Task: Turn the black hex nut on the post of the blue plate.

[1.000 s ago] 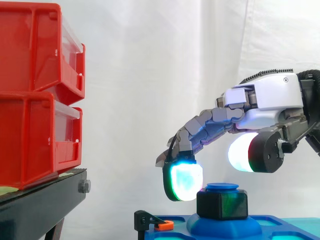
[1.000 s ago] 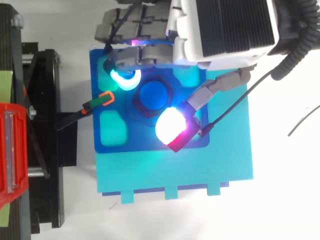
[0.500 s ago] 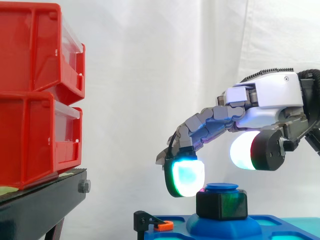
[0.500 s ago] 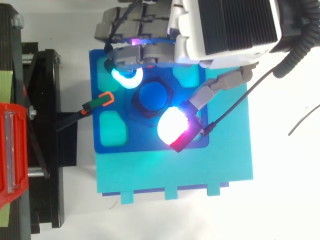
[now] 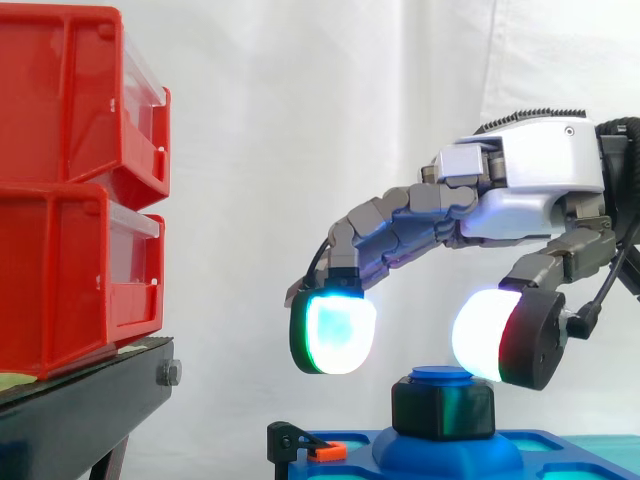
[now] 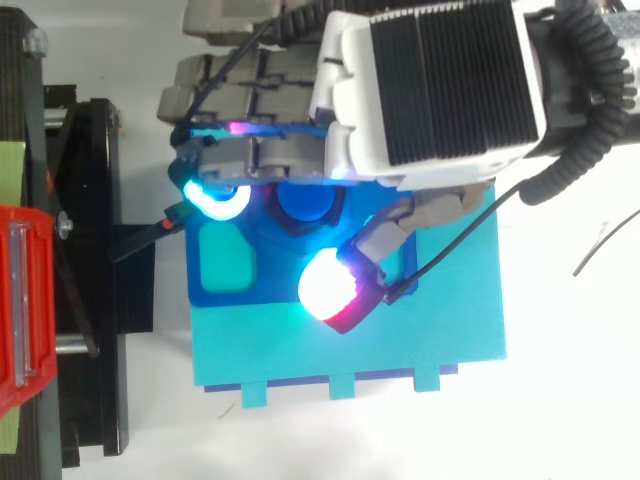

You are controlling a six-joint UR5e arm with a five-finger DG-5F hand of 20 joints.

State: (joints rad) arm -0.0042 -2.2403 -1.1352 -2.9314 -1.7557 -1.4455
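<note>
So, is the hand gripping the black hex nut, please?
No, open: the hand hovers above the nut, pads spread apart, clear of it.

**No Legible Writing in Either View**

No text, label, brand, number or sign can be read on any surface, seen from the side or from above.
</note>
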